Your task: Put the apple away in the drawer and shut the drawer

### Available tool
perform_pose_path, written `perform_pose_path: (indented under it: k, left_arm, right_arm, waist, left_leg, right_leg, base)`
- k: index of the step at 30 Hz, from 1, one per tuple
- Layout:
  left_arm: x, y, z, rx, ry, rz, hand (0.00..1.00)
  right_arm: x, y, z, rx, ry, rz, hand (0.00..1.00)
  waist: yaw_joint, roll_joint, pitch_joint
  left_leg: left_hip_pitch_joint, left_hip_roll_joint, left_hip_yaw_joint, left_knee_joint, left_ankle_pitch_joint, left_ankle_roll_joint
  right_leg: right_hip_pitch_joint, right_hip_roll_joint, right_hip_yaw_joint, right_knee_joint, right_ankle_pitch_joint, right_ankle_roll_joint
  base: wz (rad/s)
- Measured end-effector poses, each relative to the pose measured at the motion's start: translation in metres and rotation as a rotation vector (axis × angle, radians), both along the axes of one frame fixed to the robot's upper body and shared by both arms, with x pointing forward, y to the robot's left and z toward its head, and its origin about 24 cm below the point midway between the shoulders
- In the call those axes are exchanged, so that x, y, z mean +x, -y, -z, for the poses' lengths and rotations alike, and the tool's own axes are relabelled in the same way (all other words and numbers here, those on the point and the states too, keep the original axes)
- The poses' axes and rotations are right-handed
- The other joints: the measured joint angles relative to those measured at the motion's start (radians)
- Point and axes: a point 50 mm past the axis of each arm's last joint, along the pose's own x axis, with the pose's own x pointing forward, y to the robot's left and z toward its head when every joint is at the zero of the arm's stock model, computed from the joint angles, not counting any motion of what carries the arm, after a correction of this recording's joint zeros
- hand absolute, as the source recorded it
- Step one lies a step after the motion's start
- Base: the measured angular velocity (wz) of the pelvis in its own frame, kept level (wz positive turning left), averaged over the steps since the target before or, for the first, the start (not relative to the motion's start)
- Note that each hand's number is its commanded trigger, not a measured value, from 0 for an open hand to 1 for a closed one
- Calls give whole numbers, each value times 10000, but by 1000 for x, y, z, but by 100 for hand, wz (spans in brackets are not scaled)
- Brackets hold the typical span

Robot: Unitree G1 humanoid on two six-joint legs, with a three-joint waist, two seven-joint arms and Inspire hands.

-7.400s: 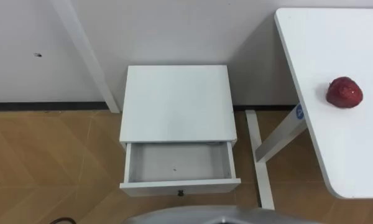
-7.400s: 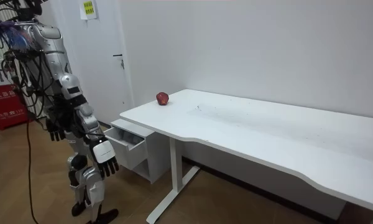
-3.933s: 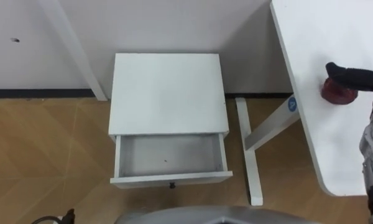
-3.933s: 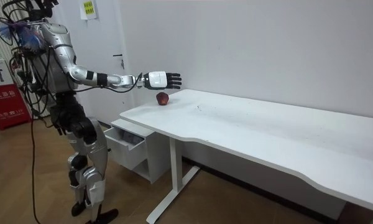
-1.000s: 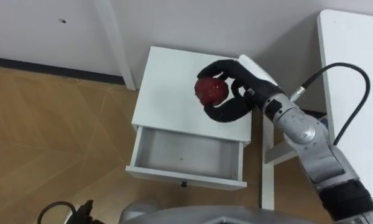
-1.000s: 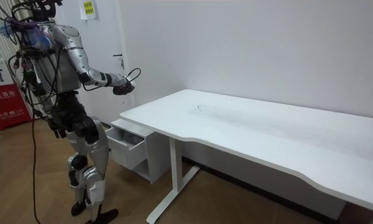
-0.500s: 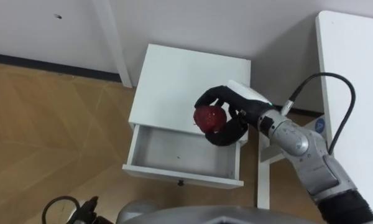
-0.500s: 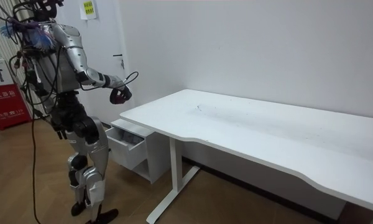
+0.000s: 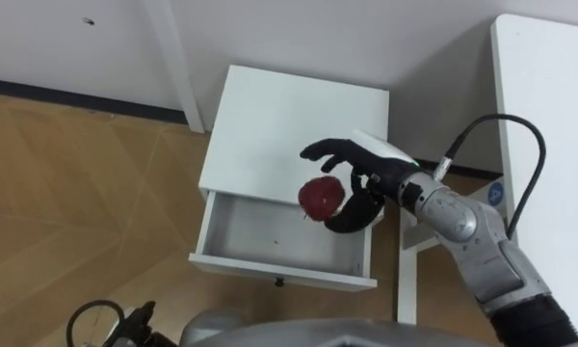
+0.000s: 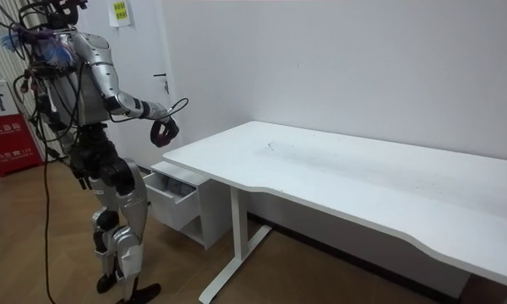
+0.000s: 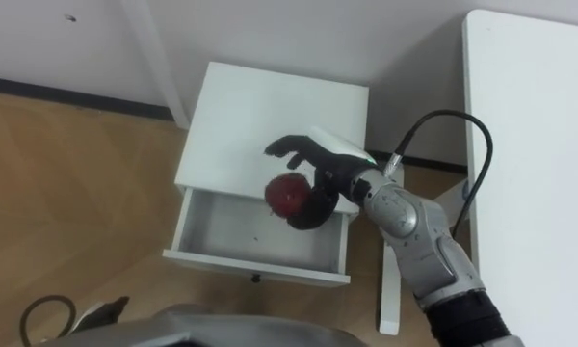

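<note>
One round red apple (image 9: 321,198) — coming loose from the right hand's (image 9: 378,178) opening fingers (image 9: 347,220) — hangs over the white drawer (image 9: 270,236).

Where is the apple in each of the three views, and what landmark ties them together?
Left eye view: apple centre, by the right hand, over the open drawer.
Right eye view: apple just left of centre, over the drawer.
Room view: upper left, at the hand; too small to make out.
Shared landmark: the open drawer.

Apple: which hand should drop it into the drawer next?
Right. The right hand has the apple over the open drawer, and it is already releasing it.
</note>
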Motion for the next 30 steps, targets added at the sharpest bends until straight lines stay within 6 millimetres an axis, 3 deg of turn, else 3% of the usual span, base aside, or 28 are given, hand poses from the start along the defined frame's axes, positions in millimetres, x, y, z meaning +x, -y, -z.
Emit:
perform_pose_path:
  k: [24,27,28,30]
  left_arm:
    - [-3,1,1,25,-67,24,0]
    - [-7,1,1,135,-47,-205,0]
    - [-7,2,1,196,17,-259,0]
    - [-9,5,2,176,14,-387,0]
  right_arm:
    - [-4,2,3,17,-25,204,0]
    - [-13,10,13,70,-228,820,0]
    - [-15,14,17,99,-260,1175,0]
    - [-14,25,25,232,-302,2142,0]
  waist:
    - [13,79,-71]
    - [-37,191,-52]
    - [-112,199,-82]
    - [-346,246,-65]
  left_leg:
    - [59,5,19,3,0,0]
    - [210,-6,20,-6,0,0]
    - [208,-6,20,4,-1,1]
    - [90,-13,33,195,-32,39]
  right_leg:
    - [53,-4,6,3,0,0]
    - [194,-17,6,1,0,1]
    - [202,-31,-61,23,0,1]
    - [130,-165,-260,208,-12,18]
  base:
    - [0]
    - [0]
    - [5]
    - [11]
